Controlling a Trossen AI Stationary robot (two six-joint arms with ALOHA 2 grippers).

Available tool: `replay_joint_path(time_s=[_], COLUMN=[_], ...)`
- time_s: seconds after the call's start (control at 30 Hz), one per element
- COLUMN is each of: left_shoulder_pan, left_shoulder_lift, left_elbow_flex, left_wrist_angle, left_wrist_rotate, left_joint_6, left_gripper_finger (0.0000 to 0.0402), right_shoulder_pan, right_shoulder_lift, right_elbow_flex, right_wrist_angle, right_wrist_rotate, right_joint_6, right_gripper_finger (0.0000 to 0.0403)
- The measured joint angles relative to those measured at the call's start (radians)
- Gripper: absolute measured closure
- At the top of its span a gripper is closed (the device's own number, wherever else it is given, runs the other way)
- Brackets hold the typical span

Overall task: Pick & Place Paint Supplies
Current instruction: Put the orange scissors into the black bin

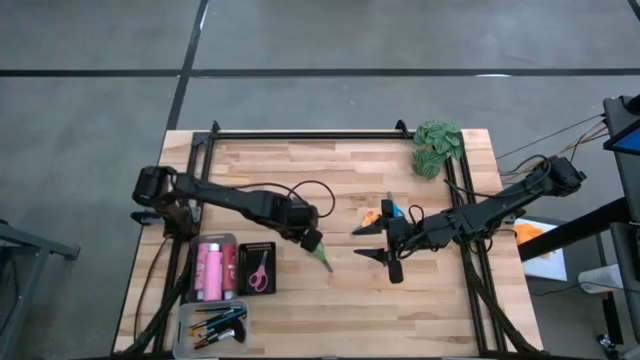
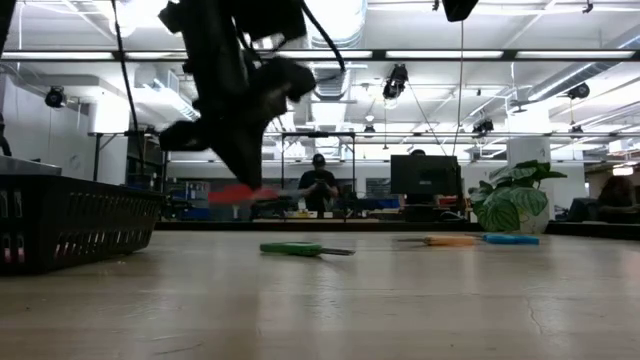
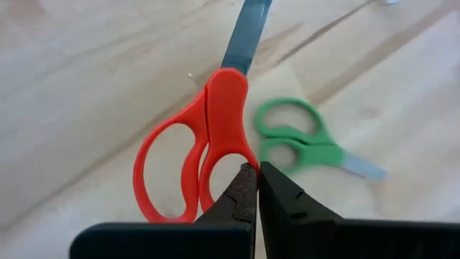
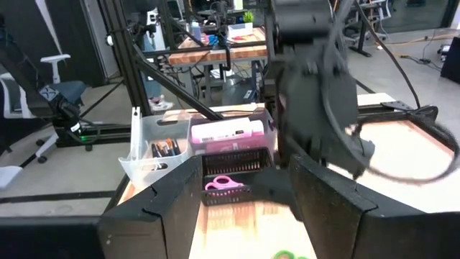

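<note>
My left gripper (image 1: 312, 240) hangs over the middle of the wooden table, shut on red-handled scissors (image 3: 208, 137), which show as a red blur (image 2: 235, 193) above the tabletop in the low view. Green-handled scissors (image 1: 322, 258) lie flat on the table just below. Orange scissors (image 1: 372, 216) and blue scissors (image 1: 390, 208) lie flat farther right. My right gripper (image 1: 362, 241) hovers open beside them, pointing level toward the table's left, with nothing between its fingers (image 4: 180, 194). My left gripper pinches the rim of one red handle loop (image 3: 243, 160) between its two fingers, one finger on the loop's inner side and one outside. The fingers come steeply from above. The scissors are lifted clear of the table, their blade (image 3: 248, 32) pointing away from the fingers.
At the near left stand a clear bin with pink bottles (image 1: 213, 268), a black basket (image 1: 257, 270) holding pink scissors, and a clear bin with brushes (image 1: 215, 325). A green leafy clump (image 1: 437, 145) sits at the far right corner. Bare wood lies along the near edge.
</note>
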Motion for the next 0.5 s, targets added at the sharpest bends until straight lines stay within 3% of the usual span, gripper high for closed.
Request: replay_joint_path(time_s=[0.5], left_shoulder_pan=[-0.139], left_shoulder_lift=[-0.239], left_elbow_flex=[0.000], left_wrist_angle=[-0.142], left_wrist_rotate=[-0.040], left_joint_6=[-0.221], left_gripper_finger=[0.0401], right_shoulder_pan=[0.000], right_shoulder_lift=[0.000], right_elbow_flex=[0.000], right_wrist_angle=[0.000], right_wrist_rotate=[0.000], right_joint_6=[0.000], right_gripper_finger=[0.0194])
